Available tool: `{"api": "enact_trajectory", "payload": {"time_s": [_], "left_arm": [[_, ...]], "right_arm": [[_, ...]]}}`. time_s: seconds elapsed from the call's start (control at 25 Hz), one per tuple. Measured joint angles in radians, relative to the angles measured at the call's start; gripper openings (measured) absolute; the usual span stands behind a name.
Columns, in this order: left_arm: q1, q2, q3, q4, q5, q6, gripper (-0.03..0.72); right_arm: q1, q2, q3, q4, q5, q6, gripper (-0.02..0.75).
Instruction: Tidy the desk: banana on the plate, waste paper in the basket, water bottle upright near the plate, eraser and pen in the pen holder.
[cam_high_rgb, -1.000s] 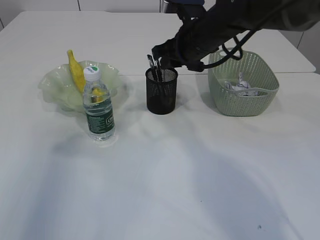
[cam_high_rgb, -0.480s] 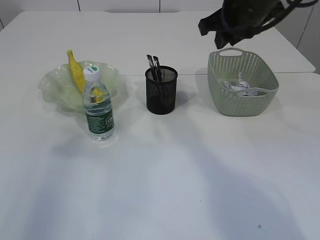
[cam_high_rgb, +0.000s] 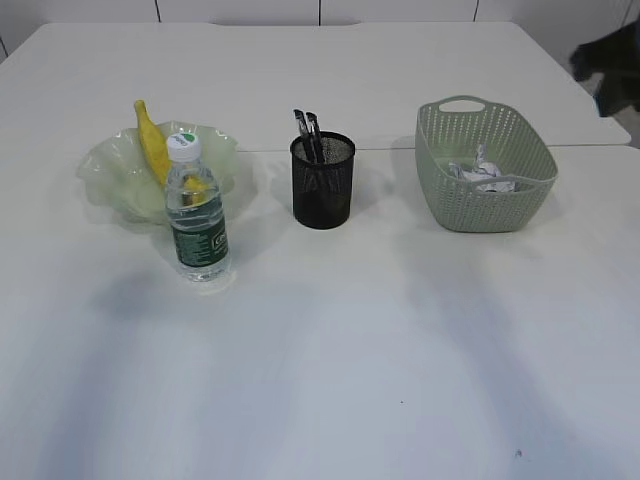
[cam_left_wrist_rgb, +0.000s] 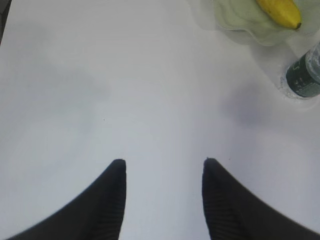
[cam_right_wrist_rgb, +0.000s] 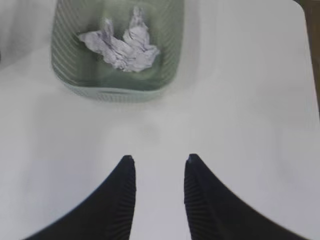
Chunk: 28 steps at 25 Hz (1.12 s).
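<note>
- The banana (cam_high_rgb: 152, 140) lies in the plate (cam_high_rgb: 108, 180), its stem end leaning up over the back rim, so that part of the tidying looks done.
- The water bottle (cam_high_rgb: 198, 208) stands upright with its cap on, just in front of the plate, which fits the place asked for it.
- The pen holder (cam_high_rgb: 322, 181) stands mid-desk between plate and basket, with two dark pens (cam_high_rgb: 308, 133) poking above its rim. The eraser cannot be seen; it may sit inside, hidden by the mesh.
- The waste paper (cam_right_wrist_rgb: 122, 45) rests on the floor of the basket (cam_high_rgb: 485, 168), well below the rim.
- The desk (cam_high_rgb: 330, 370) carries nothing loose in front, so the task appears finished or nearly so.
- The left gripper (cam_left_wrist_rgb: 162, 167) hangs over bare desk, fingers apart and holding nothing.
- The right gripper (cam_right_wrist_rgb: 159, 161) hangs over bare desk near the basket, fingers narrowly apart and empty. In the exterior view only a dark blur of its arm shows at the right edge.
</note>
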<state>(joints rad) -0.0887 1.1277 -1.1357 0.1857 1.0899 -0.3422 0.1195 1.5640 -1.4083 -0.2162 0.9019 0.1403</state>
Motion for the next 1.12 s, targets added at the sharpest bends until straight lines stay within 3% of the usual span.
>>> {"api": "enact_trajectory", "payload": {"time_s": [0.28, 0.48, 0.92, 1.12], "left_arm": [[0.0, -0.002, 0.0, 0.004, 0.009, -0.018, 0.4], [0.0, -0.056, 0.0, 0.004, 0.057, -0.021, 0.403], [0.0, -0.39, 0.0, 0.008, 0.166, -0.022, 0.396], [0.0, -0.578, 0.0, 0.029, 0.177, -0.014, 0.393]], "right_arm": [[-0.034, -0.257, 0.249, -0.004, -0.013, 0.002, 0.255], [-0.034, -0.419, 0.358, -0.004, -0.023, 0.002, 0.31], [-0.034, -0.715, 0.537, -0.004, 0.013, 0.081, 0.325], [-0.034, -0.852, 0.55, -0.004, 0.125, 0.13, 0.325]]}}
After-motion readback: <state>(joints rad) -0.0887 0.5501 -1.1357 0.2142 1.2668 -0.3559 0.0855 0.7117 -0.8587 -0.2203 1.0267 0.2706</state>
